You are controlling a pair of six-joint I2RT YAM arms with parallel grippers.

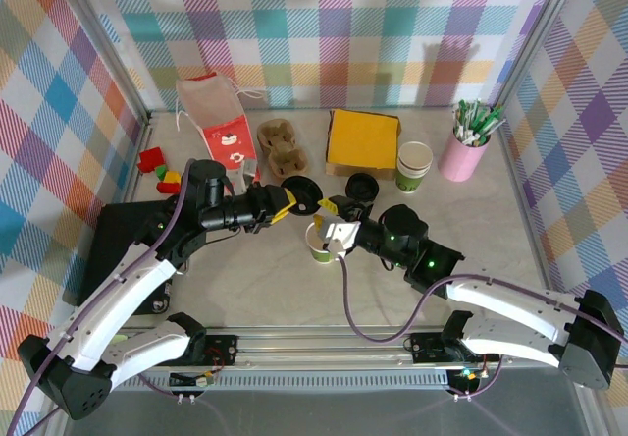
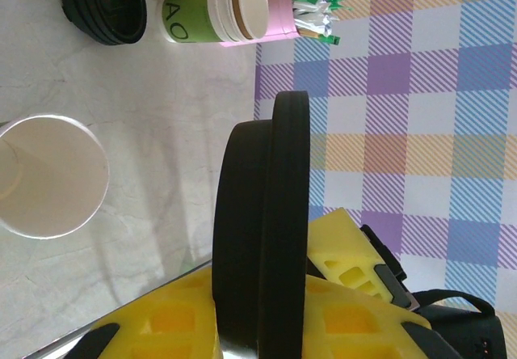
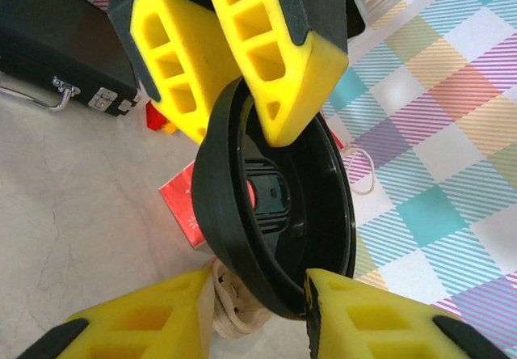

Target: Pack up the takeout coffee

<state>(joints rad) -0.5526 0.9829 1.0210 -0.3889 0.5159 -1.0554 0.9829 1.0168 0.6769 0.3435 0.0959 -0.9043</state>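
The takeout coffee [image 1: 320,246], a green paper cup with a cream inside, stands open-topped at the table's middle and appears as a white ring [image 2: 48,177] in the left wrist view. My left gripper [image 1: 287,201] [image 2: 262,318] is shut on a black lid [image 1: 304,192] [image 2: 262,230] and holds it on edge, up and left of the cup. My right gripper [image 1: 327,212] [image 3: 258,310] faces it. Its yellow fingers [image 3: 380,318] straddle the lower rim of that lid [image 3: 275,205]: one pad touches the rim, and a small gap shows at the other.
Stacked green cups [image 1: 413,166] and a pink cup of pens [image 1: 466,146] stand back right. More black lids [image 1: 360,186] lie by a yellow box [image 1: 363,139]. A brown cup carrier [image 1: 280,146] and a red-white bag [image 1: 218,122] sit behind; a black case [image 1: 118,249] lies left.
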